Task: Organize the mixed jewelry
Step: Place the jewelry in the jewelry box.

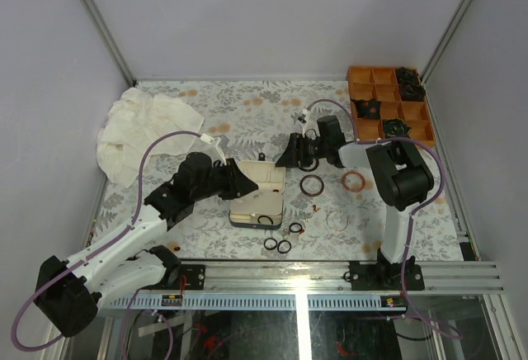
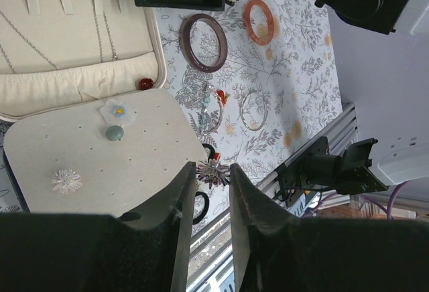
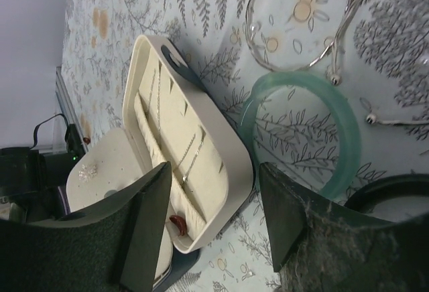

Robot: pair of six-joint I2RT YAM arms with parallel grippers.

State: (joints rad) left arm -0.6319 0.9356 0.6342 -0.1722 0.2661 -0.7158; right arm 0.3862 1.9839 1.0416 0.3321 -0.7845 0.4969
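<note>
Jaws both apart, left narrowly, right wide; mixed jewelry (image 1: 277,245): small black rings (image 2: 201,206), clear hoops (image 2: 242,108), red bits (image 2: 222,96).

Jewelry scattered across a floral-print table (image 1: 247,104).
An open cream-lined case (image 1: 256,205) sits at the centre, with a dark bangle (image 1: 311,185) and an orange bangle (image 1: 355,182) to its right. Black rings (image 1: 277,245), a clear hoop (image 1: 337,220) and red bits (image 1: 314,208) lie nearer the front edge. A crumpled white cloth (image 1: 144,133) occupies the far left and an orange compartment tray (image 1: 360,75) the far right corner.
</note>
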